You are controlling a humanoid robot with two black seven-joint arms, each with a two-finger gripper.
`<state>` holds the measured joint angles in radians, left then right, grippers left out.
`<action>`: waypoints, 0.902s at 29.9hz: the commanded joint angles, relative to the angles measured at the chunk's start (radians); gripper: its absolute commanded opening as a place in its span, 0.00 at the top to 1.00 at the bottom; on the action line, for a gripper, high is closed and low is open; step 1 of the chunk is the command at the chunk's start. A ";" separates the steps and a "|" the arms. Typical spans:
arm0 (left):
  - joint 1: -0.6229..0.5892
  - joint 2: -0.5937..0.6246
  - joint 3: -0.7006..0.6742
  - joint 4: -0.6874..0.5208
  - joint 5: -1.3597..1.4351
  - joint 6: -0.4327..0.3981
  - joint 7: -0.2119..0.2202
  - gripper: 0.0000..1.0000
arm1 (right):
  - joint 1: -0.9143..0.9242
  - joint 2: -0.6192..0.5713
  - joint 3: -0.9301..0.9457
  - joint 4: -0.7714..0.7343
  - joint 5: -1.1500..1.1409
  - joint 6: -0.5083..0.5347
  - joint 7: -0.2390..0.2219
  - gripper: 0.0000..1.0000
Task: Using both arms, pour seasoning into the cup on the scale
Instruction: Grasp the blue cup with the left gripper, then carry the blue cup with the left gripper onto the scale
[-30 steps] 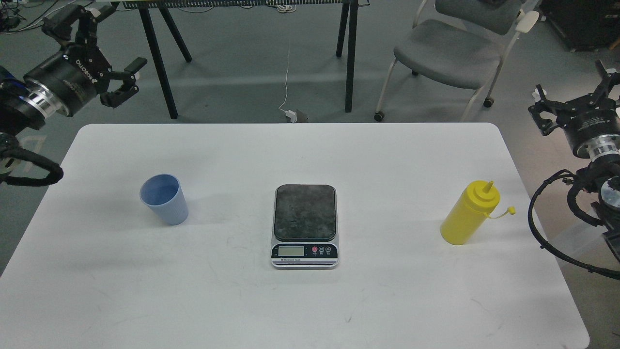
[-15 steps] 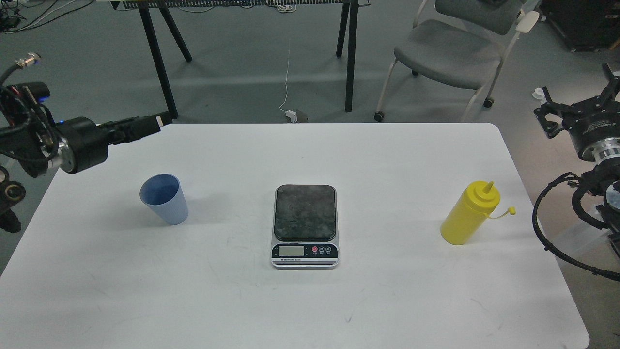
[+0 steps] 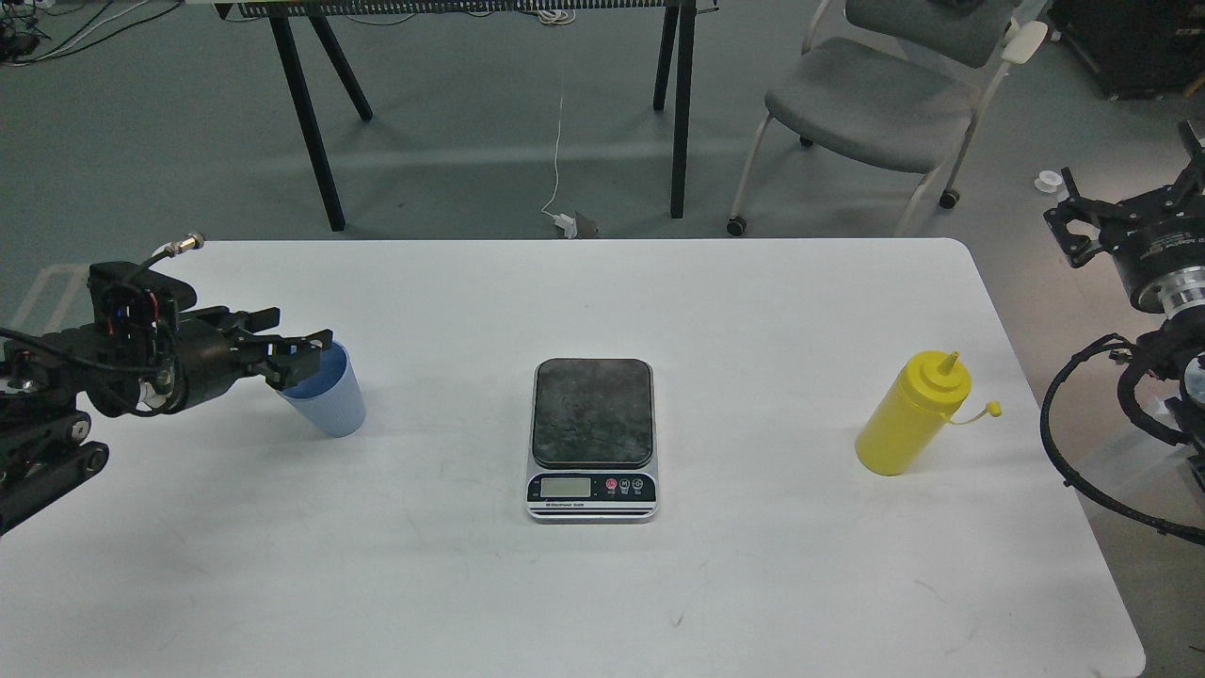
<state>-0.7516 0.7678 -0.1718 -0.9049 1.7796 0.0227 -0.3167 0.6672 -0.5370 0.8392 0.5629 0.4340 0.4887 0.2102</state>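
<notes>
The light blue ribbed cup (image 3: 329, 405) stands on the white table (image 3: 602, 603), left of the scale (image 3: 593, 438). The scale's dark plate is bare. My left gripper (image 3: 303, 356) reaches in low from the left, open, with its fingers at the cup's upper left rim; I cannot tell whether they touch it. The yellow seasoning bottle (image 3: 908, 419) stands upright at the right, its cap hanging off the nozzle. My right gripper (image 3: 1125, 186) is open and empty, off the table's right edge, above and right of the bottle.
A grey chair (image 3: 875, 104) and black table legs (image 3: 306, 122) stand on the floor beyond the table's far edge. A white cable (image 3: 558, 160) lies on the floor. My right arm's cable loops (image 3: 1064, 443) hang beside the table's right edge.
My left arm has dropped from high at the far left down to table level and swung its gripper to the cup's rim. My right gripper drifted slightly right. Cup, scale and bottle have not moved.
</notes>
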 commanded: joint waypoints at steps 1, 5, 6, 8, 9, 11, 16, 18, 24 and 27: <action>0.000 -0.025 0.009 0.050 0.000 0.005 -0.033 0.65 | 0.000 -0.006 0.000 -0.001 0.000 0.000 0.000 0.00; -0.005 -0.027 0.035 0.070 0.000 0.005 -0.041 0.72 | -0.001 -0.012 0.000 -0.001 0.000 0.000 0.000 0.00; -0.005 -0.027 0.037 0.070 0.000 0.005 -0.041 0.74 | -0.001 -0.012 0.000 -0.001 0.000 0.000 0.000 0.00; -0.005 -0.027 0.038 0.070 0.000 0.005 -0.042 0.78 | -0.001 -0.014 0.000 -0.001 0.000 0.000 0.001 0.00; -0.005 -0.027 0.038 0.070 0.000 0.005 -0.042 0.82 | -0.001 -0.015 0.000 -0.001 0.000 0.000 0.001 0.00; -0.003 -0.027 0.038 0.070 0.000 0.005 -0.042 0.91 | -0.001 -0.017 0.000 -0.001 0.000 0.000 0.000 0.00; -0.011 -0.025 0.035 0.069 -0.014 0.005 -0.044 0.95 | -0.005 -0.020 0.000 -0.001 0.000 0.000 0.001 0.00; -0.021 -0.025 0.029 0.055 -0.015 0.000 -0.058 0.96 | -0.006 -0.027 0.000 -0.001 0.000 0.000 0.001 0.00; -0.175 0.004 0.031 -0.067 -0.040 -0.070 -0.093 0.97 | -0.006 -0.049 0.003 -0.001 0.000 0.000 0.001 0.00; -0.273 -0.005 0.029 -0.152 -0.039 -0.180 -0.084 0.97 | -0.008 -0.063 0.003 -0.001 0.002 0.000 0.001 0.00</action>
<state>-0.9378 0.7686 -0.1418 -0.9833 1.7419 -0.0661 -0.4078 0.6612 -0.5865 0.8421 0.5609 0.4342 0.4887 0.2118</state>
